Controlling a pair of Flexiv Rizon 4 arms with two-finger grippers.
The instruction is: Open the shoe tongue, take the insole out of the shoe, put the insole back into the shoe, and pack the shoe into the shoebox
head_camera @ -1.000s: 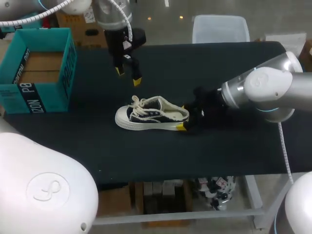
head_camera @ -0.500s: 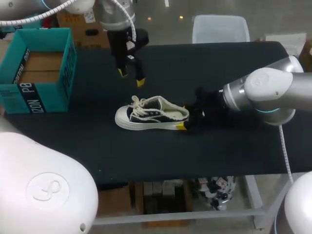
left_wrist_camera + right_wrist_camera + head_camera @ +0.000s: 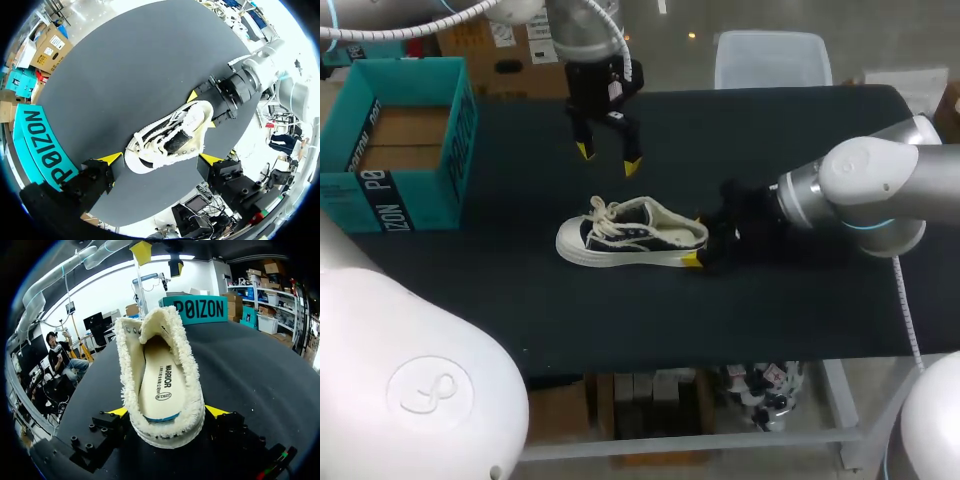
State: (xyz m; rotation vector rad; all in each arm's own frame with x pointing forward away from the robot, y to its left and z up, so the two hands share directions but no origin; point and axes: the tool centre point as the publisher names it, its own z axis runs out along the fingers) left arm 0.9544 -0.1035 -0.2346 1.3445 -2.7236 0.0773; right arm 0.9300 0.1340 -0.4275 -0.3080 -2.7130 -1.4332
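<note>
The insole [image 3: 159, 385] lies in the shoe [image 3: 632, 235]; right jaws clamp its heel; left jaws, apart, at its 12 o'clock.

Overhead light fell softly on the dark matte table [image 3: 790, 300], against which the pale shoe [image 3: 632, 234] stood out brightly, while in the left wrist view white glare washed out some things past the table's edge.
</note>
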